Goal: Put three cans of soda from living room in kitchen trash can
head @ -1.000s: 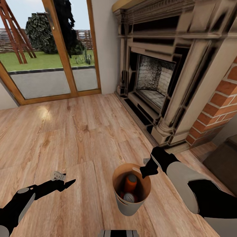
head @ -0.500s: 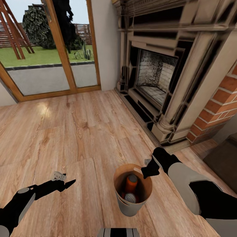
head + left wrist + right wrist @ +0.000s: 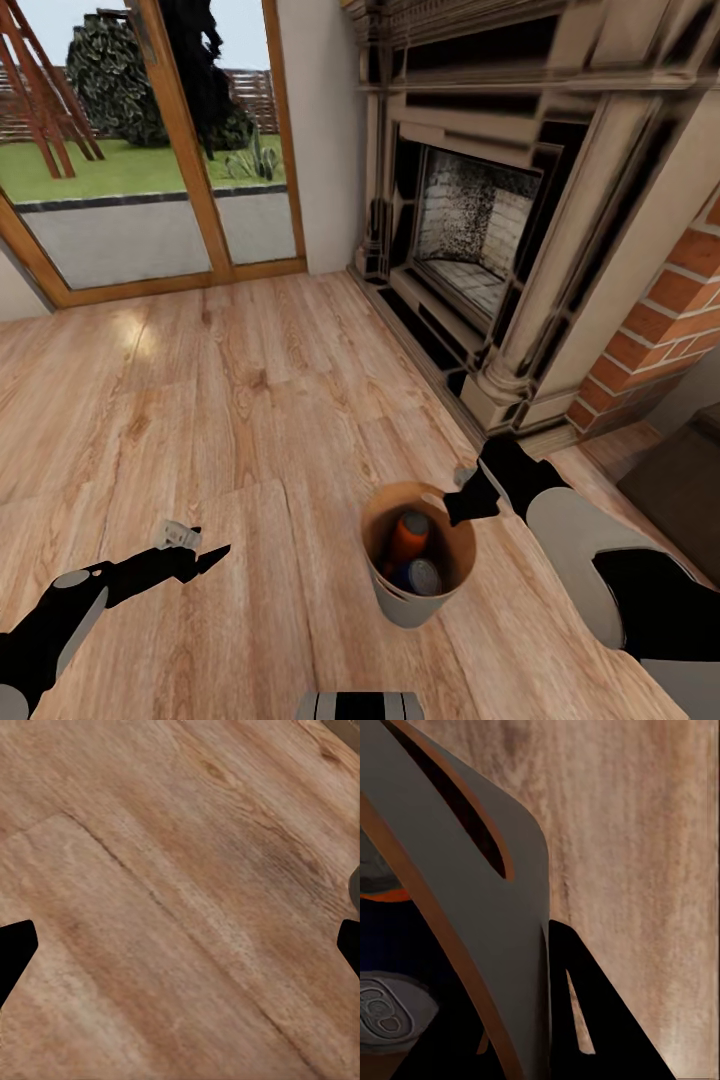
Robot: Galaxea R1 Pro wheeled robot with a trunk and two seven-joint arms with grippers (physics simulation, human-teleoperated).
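Observation:
In the head view the tash can (image 3: 404,604), a small grey bin with a brown rim and inside, hangs just over the living room's wood floor. My right gripper (image 3: 464,503) is shut on its far rim. An orange can of soda (image 3: 408,535) and a blue can of soda (image 3: 423,577) with a silvery top lie inside. The right wrist view looks along the bin's grey wall (image 3: 472,907), with the blue can's top (image 3: 390,1009) inside and one black finger (image 3: 585,1020) outside the wall. My left gripper (image 3: 196,548) stands open over bare floor, its tips wide apart (image 3: 180,945).
An ornate beige-and-black fireplace (image 3: 470,250) and a red-brick chimney (image 3: 665,320) stand close on the right. A dark low cabinet (image 3: 680,500) is at the right edge. Wood-framed glass doors (image 3: 150,150) close the far left. Light wood floor (image 3: 250,400) stretches between.
My right gripper has carried the bin to the right and a little farther from me. The cans have shifted inside it. The view tilted slightly at first. The left arm has stayed still.

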